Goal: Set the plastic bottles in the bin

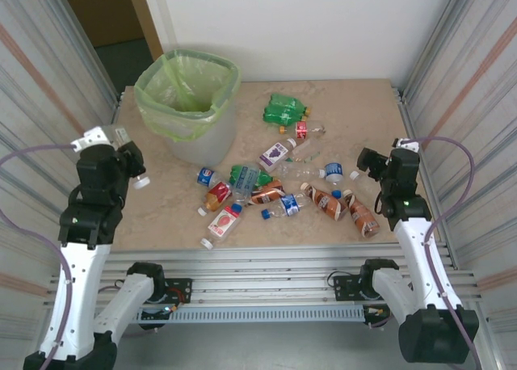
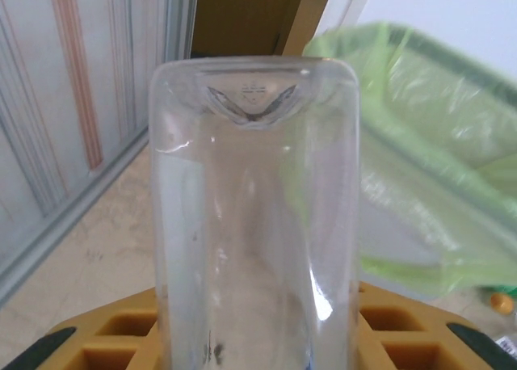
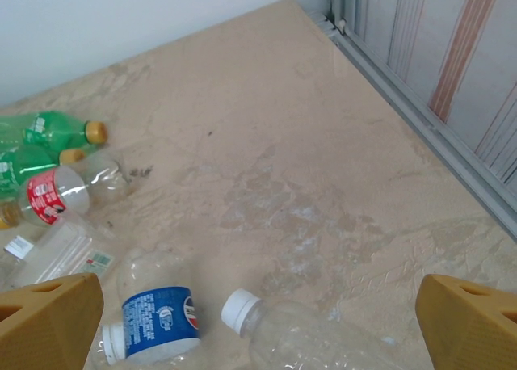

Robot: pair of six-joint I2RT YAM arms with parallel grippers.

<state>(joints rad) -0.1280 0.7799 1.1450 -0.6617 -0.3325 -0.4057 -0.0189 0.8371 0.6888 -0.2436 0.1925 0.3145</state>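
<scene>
While one clear bottle point(image 2: 254, 216) is clamped in the left gripper point(image 1: 133, 166), well over a dozen others lie loose on the table point(image 1: 363, 103), so the task looks barely begun. The held bottle stands base-up between the fingers point(image 2: 105, 330) in the left wrist view. It hangs over the table's left side, near the bin point(image 1: 190, 103) but not above its opening. The bin stands at the far left corner, its green bag point(image 1: 153, 103) folded over the rim. No bottle can be made out inside it from above, though its bottom is in shadow and cannot be read for certain.

The loose bottles are scattered across the table's middle. A green pair point(image 1: 284, 110) lies farthest back, with a red-labelled one point(image 1: 304, 130) and a purple-labelled one point(image 1: 275, 154) just nearer. Toward the near edge is a tight cluster point(image 1: 266, 194) of brown, blue and red labels, with two brown ones point(image 1: 327, 202) at its right. All lie apart from the bin.

The right gripper point(image 1: 366, 163) hangs over the scatter's right end, jaws spread wide with nothing between them. Its wrist view looks down on a blue-labelled bottle point(image 3: 157, 317) and a white-capped clear one point(image 3: 299, 334). By these signs one drop is at hand, and nearly the whole pile is left to carry.
</scene>
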